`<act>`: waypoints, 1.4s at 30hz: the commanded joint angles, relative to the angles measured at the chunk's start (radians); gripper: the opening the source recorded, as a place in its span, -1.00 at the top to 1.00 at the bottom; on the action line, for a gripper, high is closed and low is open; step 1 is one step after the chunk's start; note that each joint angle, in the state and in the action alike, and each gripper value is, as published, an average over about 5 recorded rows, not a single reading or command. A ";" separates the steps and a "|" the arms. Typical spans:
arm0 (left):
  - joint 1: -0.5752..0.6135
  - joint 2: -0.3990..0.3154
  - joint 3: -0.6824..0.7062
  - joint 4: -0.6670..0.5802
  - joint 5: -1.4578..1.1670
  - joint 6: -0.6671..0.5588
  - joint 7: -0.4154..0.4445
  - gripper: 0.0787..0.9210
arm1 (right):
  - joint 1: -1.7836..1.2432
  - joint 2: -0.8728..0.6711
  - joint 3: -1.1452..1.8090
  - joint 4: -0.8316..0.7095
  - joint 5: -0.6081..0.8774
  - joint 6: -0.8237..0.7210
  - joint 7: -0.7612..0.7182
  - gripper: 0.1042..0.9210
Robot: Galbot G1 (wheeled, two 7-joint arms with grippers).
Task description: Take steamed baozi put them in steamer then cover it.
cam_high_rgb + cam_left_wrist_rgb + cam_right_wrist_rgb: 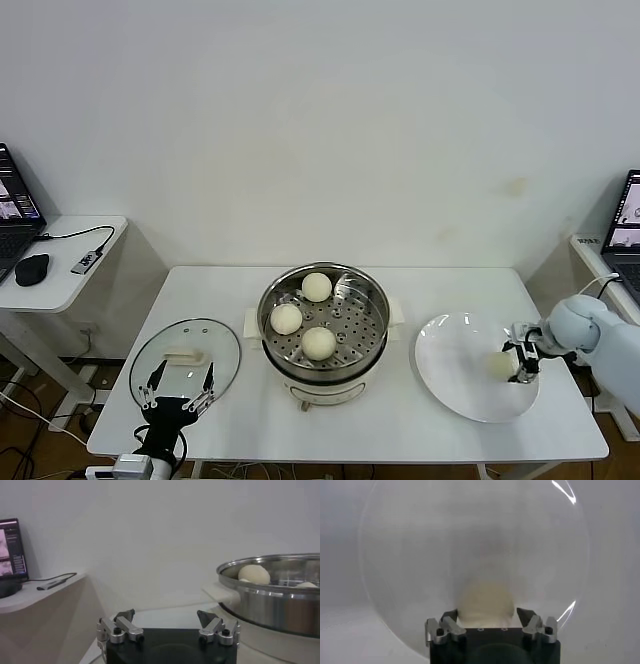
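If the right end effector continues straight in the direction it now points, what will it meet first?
Most likely the last baozi on the white plate. The right end effector points straight at it, with a finger on either side, apparently already almost touching.

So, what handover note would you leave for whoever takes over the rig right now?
Left gripper: open, empty, parked over the near edge of the glass lid.
Right gripper: on the white plate, fingers either side of the last bun; grip not confirmed.
Steamer: uncovered, three buns on its tray.
Done: three buns loaded.
Left: lift the fourth bun into the steamer, then put the lid on.
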 commanded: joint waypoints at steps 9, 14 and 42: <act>-0.001 0.001 0.001 -0.006 0.000 0.001 0.000 -0.77 | 0.162 -0.066 -0.114 0.111 0.082 -0.040 -0.008 -0.24; -0.007 0.000 0.007 -0.005 0.000 0.001 0.000 -0.77 | 0.376 -0.110 -0.288 0.222 0.188 -0.086 -0.009 -0.26; -0.002 -0.008 0.005 -0.025 0.000 0.002 -0.001 -0.77 | 0.973 0.333 -0.789 0.361 0.756 -0.397 0.208 -0.28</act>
